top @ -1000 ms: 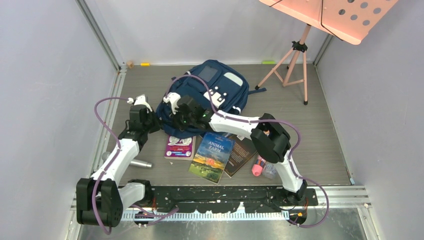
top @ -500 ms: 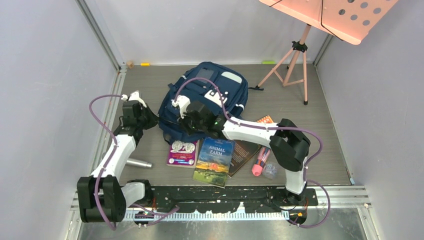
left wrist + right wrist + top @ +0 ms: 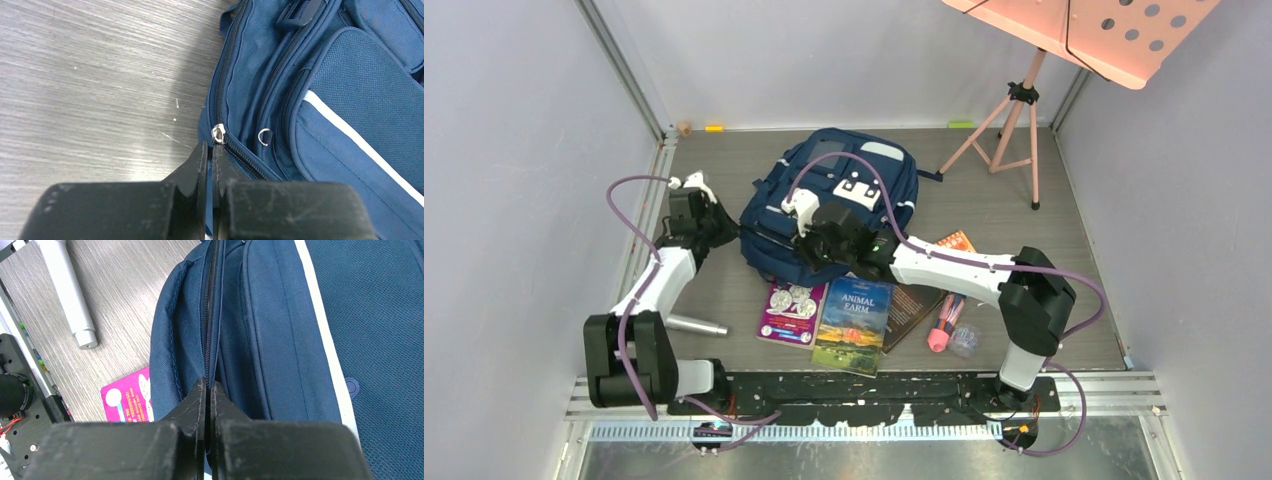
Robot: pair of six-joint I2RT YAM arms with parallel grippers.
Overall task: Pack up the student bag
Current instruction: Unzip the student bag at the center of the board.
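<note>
The student bag (image 3: 849,190) is navy with pale stripes and lies flat mid-table. My left gripper (image 3: 720,226) is at its left side. In the left wrist view its fingers (image 3: 210,146) are shut on a thin blue tab just below the silver zipper slider (image 3: 218,133) of the bag (image 3: 320,100). My right gripper (image 3: 802,250) is on the bag's near edge. In the right wrist view its fingers (image 3: 209,384) are shut on the fabric along the closed zipper line (image 3: 210,315). The bag's inside is hidden.
Near the bag lie a magenta book (image 3: 790,310), an Animal Farm book (image 3: 854,322), a dark book (image 3: 914,303), an orange book (image 3: 952,242), a pink bottle (image 3: 942,332) and a silver cylinder (image 3: 696,325). A pink music stand (image 3: 1024,100) is at the back right.
The bag has turned a little. Both grippers moved a little, still shut on it. The right arm has drawn back and up a little.
</note>
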